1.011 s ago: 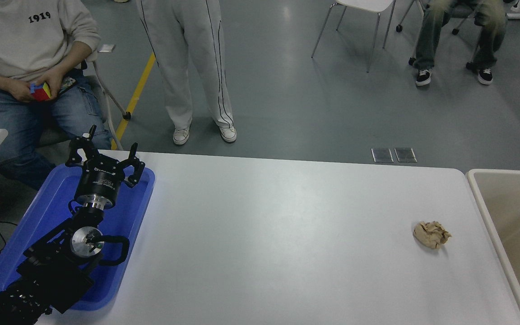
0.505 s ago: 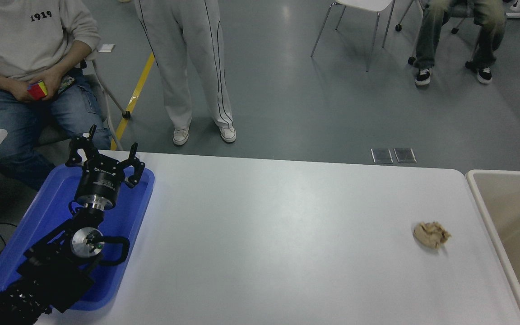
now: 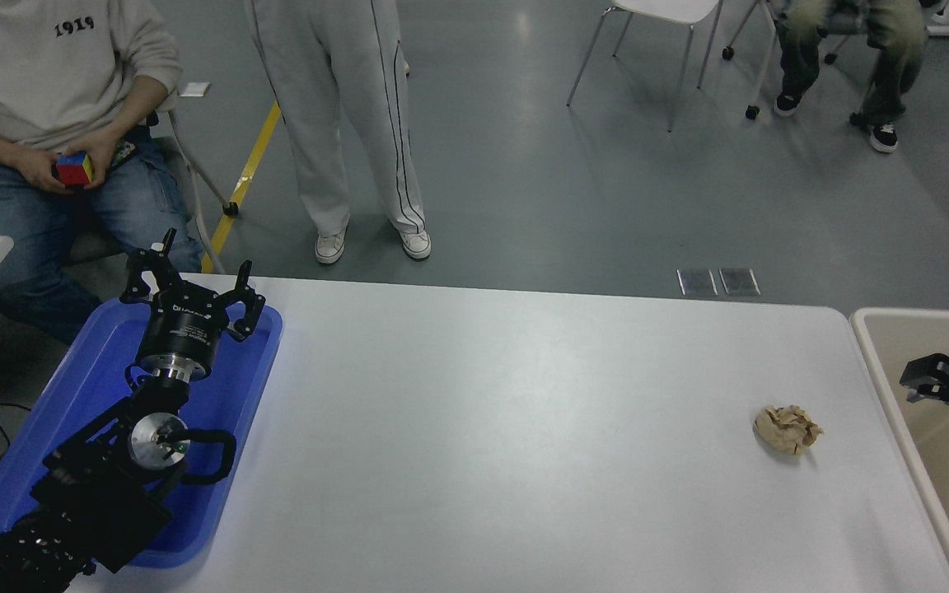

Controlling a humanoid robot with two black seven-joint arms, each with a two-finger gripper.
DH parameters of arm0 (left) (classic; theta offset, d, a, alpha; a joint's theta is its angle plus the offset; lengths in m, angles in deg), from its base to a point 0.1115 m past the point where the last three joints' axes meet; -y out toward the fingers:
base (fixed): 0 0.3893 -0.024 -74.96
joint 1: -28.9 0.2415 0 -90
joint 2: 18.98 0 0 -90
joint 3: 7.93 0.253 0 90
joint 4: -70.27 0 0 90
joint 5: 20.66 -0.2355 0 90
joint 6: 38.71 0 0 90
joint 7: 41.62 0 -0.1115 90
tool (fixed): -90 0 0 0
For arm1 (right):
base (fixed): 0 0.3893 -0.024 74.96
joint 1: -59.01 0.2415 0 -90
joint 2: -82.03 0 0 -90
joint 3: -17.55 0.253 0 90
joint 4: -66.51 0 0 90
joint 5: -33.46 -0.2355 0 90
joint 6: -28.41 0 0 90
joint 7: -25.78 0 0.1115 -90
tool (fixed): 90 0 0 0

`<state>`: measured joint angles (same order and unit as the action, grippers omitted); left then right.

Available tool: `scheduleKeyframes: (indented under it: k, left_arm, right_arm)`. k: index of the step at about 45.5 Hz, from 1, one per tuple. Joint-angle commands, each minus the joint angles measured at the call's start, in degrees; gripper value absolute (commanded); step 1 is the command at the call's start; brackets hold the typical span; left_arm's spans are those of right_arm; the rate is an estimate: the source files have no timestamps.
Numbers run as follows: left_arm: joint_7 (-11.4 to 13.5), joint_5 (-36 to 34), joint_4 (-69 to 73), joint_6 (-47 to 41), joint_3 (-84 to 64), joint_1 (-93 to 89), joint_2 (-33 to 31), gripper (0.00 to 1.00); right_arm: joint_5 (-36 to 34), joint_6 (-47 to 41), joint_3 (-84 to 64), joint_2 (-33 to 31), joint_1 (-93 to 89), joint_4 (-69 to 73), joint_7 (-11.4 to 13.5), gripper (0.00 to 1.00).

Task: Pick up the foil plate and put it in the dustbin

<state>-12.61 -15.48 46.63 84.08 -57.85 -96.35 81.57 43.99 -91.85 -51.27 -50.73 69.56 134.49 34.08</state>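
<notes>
The foil plate is out of view. The dustbin (image 3: 919,314) stands at the table's right end, a beige bin with a pale rim and a tan inside. My right gripper (image 3: 913,385) reaches in from the right edge and hangs over the bin's inside, open with nothing between its fingers. My left arm is parked at the lower left, with the left gripper (image 3: 191,284) open above the far end of the blue tray.
A crumpled tan paper ball (image 3: 787,429) lies on the white table (image 3: 524,428), just left of the bin. A flat blue tray (image 3: 237,387) sits under the left arm. People sit and stand beyond the table's far edge.
My right gripper has come into view from the right edge over the dustbin; it was out of view before. The left arm and the paper ball have stayed put.
</notes>
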Motion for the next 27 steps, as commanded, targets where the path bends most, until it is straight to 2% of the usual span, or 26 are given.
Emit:
scheduleKeyframes:
  k: [1, 7, 16, 27]
  left_arm:
    - [0.0, 0.0, 0.0, 0.0, 0.0, 0.0, 0.0, 1.00]
    - [0.0, 0.0, 0.0, 0.0, 0.0, 0.0, 0.0, 1.00]
    - [0.0, 0.0, 0.0, 0.0, 0.0, -0.1, 0.0, 1.00]
    - [0.0, 0.0, 0.0, 0.0, 0.0, -0.1, 0.0, 1.00]
  right_arm:
    - [0.0, -14.7, -3.9, 3.7, 13.2, 2.6, 0.0, 1.00]
    - [0.0, -14.7, -5.6, 7.7, 19.4, 5.2, 0.0, 1.00]
    - [0.0, -14.7, -8.3, 17.2, 29.2, 9.4, 0.0, 1.00]
    - [0.0, -14.7, -5.6, 19.7, 31.8, 11.3, 0.0, 1.00]
